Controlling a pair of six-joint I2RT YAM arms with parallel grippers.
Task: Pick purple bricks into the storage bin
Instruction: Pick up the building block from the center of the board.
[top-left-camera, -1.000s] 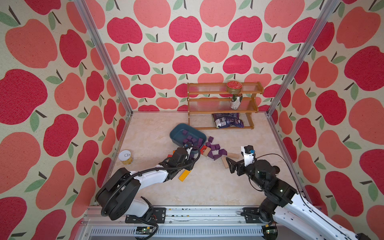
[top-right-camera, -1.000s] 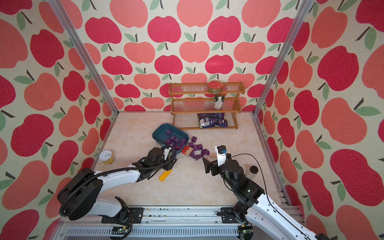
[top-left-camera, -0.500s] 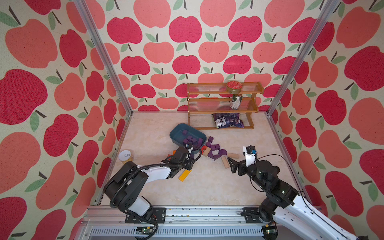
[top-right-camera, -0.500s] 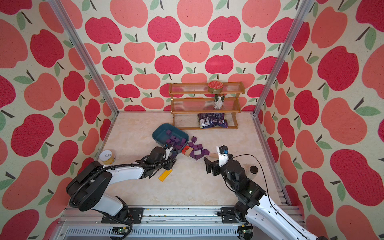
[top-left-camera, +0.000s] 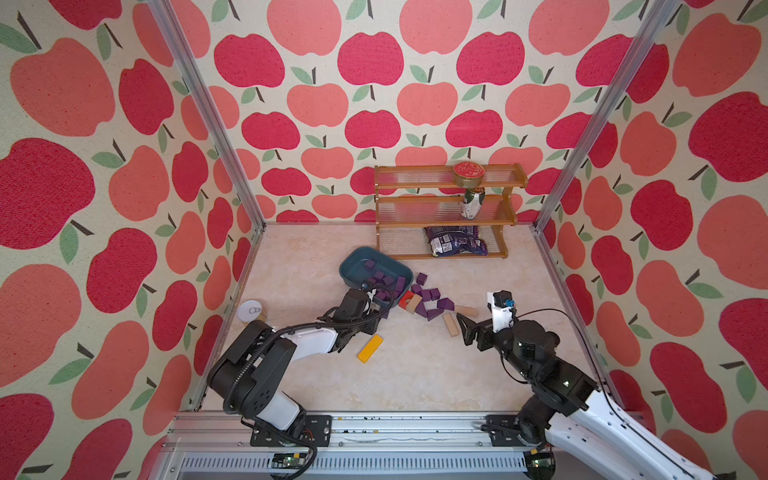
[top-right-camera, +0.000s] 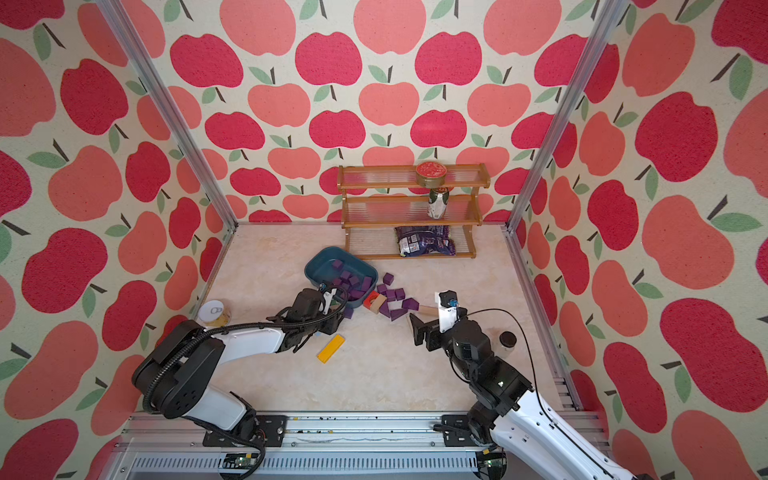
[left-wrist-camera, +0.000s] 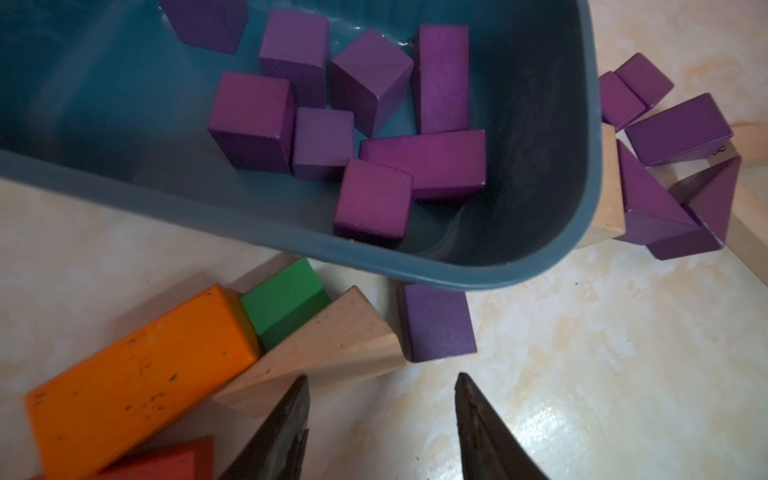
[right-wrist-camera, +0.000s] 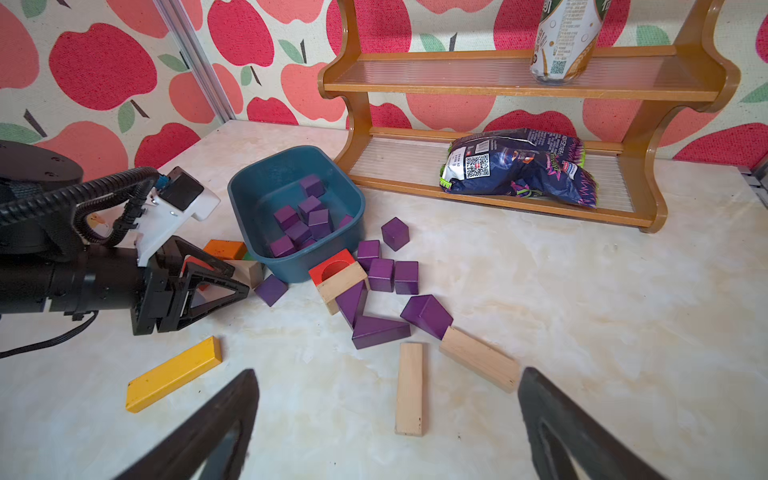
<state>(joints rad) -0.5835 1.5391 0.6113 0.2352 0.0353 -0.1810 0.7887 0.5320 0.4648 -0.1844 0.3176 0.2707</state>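
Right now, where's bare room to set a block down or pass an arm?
Free: from the yellow plank to the front rail; far-left corner behind the bin; the stretch before the rack. Crowded: the bin's near and right sides, with purple bricks and tan blocks.

Bricks (right-wrist-camera: 319, 222) in bin (right-wrist-camera: 291, 268) & on tbl (right-wrist-camera: 540, 291) beside it; rack (right-wrist-camera: 457, 89) behind.

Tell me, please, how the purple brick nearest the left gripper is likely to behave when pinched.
The purple brick looks rigid, with flat matte faces, so it should grip without slipping. Lying flat, it should not roll; pushed, it would likely slide against the nearby storage bin.
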